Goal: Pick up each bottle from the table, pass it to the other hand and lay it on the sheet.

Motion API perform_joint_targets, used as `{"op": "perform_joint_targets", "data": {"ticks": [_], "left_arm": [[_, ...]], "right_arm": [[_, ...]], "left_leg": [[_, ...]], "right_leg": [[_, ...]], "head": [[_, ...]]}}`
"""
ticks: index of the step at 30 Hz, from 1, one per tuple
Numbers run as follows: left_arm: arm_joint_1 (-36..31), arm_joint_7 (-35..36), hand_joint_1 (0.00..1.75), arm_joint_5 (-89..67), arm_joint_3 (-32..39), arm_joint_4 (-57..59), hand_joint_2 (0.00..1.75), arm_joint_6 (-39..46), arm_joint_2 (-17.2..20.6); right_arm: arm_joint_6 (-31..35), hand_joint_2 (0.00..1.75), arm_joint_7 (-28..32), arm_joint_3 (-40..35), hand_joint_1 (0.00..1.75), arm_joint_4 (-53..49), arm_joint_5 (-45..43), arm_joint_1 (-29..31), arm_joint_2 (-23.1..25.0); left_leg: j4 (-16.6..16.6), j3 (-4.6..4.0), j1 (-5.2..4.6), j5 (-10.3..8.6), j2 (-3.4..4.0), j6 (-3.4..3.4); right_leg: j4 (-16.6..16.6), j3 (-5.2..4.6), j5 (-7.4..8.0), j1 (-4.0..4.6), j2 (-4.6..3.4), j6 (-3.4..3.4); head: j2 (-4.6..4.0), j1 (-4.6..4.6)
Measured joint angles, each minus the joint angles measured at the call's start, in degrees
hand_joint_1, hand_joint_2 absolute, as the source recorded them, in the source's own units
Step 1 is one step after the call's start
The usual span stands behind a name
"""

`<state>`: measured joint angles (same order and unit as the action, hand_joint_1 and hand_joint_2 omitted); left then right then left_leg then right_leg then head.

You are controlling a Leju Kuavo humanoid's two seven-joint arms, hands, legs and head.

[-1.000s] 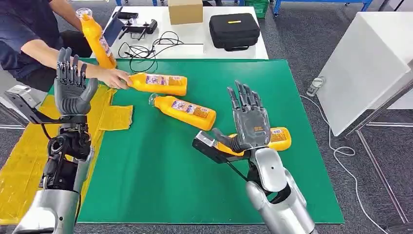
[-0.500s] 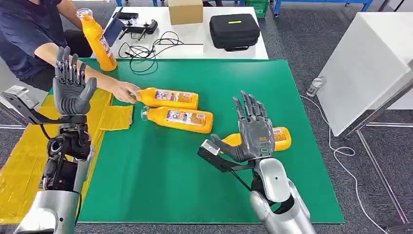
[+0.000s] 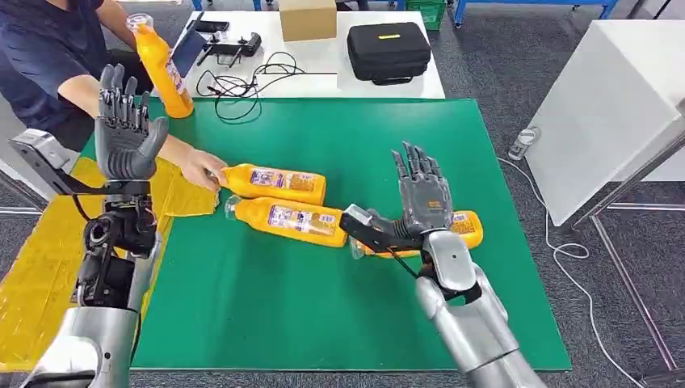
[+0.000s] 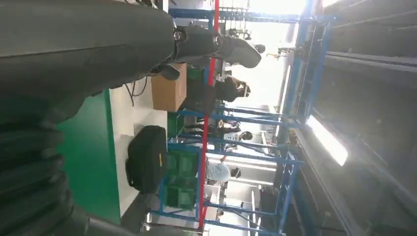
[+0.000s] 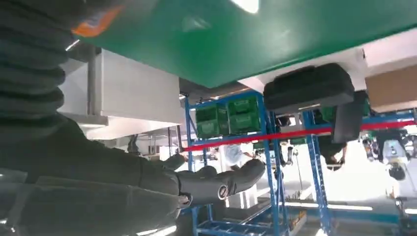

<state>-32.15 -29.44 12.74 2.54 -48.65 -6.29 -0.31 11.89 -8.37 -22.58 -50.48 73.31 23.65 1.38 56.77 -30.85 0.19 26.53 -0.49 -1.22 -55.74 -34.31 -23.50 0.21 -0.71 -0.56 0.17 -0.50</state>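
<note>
Bottles (image 3: pixel 287 220) lie mid-desk (image 3: pixel 266 299), open green desk on the near side. Right hand (image 3: pixel 423 202), fingers apart, hovers over another bottle (image 3: pixel 464 227) near the right edge; left hand (image 3: pixel 123 133), fingers spread, is raised above the yellow sheet (image 3: pixel 32 275).

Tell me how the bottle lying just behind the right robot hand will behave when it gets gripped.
The orange bottle lies on its side on the green mat, so its rounded body may roll if nudged. It looks full of liquid, so probably fairly heavy for its size. Its glossy label could be slippery under the open right robot hand.
</note>
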Motion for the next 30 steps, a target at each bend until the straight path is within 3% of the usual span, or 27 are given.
{"op": "perform_joint_targets", "data": {"ticks": [12,22,30], "left_arm": [[-3.11,-1.09,0.00,-0.11,-0.46,2.58,1.75,0.13,-0.81],[-5.98,-2.16,0.00,-0.15,-2.23,6.10,1.75,0.48,-1.25],[-6.16,-2.16,0.00,0.28,-2.86,6.40,1.75,1.16,-1.27]], "right_arm": [[0.15,1.75,2.75,0.00,0.00,20.10,-3.21,13.40,5.77],[-2.84,1.75,7.45,0.24,0.00,26.53,-8.22,19.23,12.46],[-3.96,1.75,8.76,-0.44,0.00,27.60,-9.92,19.54,17.29]], "left_leg": [[0.00,0.00,0.00,-0.02,-0.03,0.01],[0.00,-0.01,0.02,-0.02,0.00,0.01],[0.00,-0.01,0.03,-0.02,-0.02,0.02]], "right_leg": [[-0.01,-0.01,0.00,0.05,0.00,0.00],[-0.03,-0.02,0.00,0.08,-0.01,0.00],[-0.03,-0.02,-0.01,0.08,-0.01,0.01]], "head": [[0.00,0.00],[-0.02,0.00],[0.00,-0.02]]}}
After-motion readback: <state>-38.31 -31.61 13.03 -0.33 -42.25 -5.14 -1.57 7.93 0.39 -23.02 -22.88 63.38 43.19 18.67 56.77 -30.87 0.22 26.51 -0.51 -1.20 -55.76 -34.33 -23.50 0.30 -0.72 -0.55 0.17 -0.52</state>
